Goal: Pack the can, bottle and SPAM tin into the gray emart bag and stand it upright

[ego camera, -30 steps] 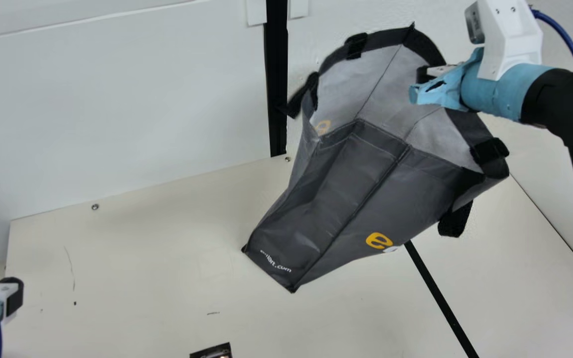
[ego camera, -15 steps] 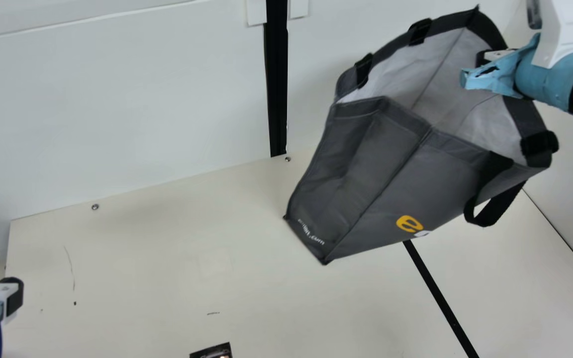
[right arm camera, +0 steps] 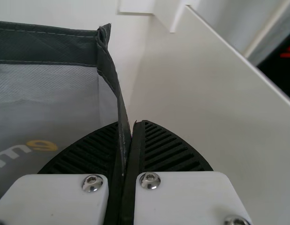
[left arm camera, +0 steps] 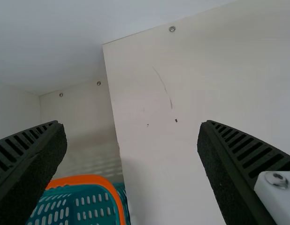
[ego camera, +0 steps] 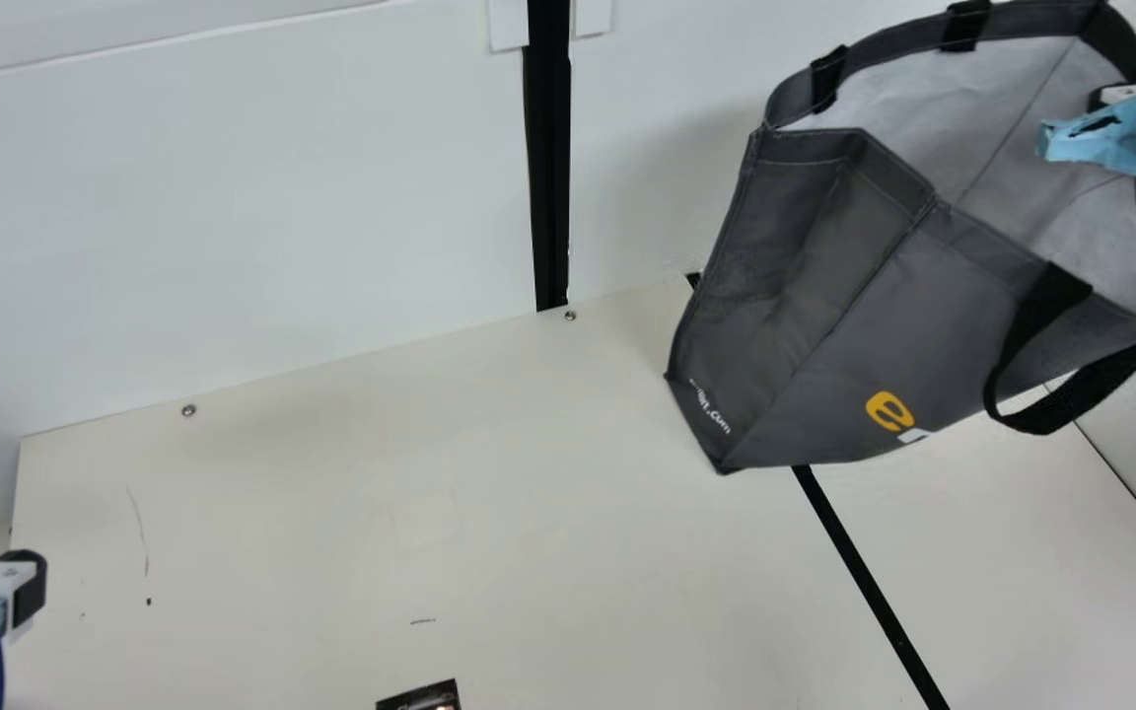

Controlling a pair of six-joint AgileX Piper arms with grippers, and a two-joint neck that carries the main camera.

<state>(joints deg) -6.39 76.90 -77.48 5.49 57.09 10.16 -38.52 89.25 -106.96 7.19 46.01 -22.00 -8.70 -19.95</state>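
In the right wrist view, the right hand has its ribbed fingers pressed together on the rim of the gray emart bag. Most of the bag spreads out to one side of that grip, so it is held by an edge rather than centrally.

In the main view, the bag hangs low and to the view's left of the right hand, its long axis slanting — mouth toward the upper right, base toward the lower left. It is tilted, not upright, and I cannot tell whether its lower corner touches the surface. The right hand is plainly the nearer one. Standing the bag up seems to turn on this slant: the base probably has to come beneath the mouth before the rim is let go, or the bag may topple. What it holds I cannot tell.

In the left wrist view, the left hand has its fingers wide apart with nothing between them — well apart from the bag, by the main view — and near a teal basket.
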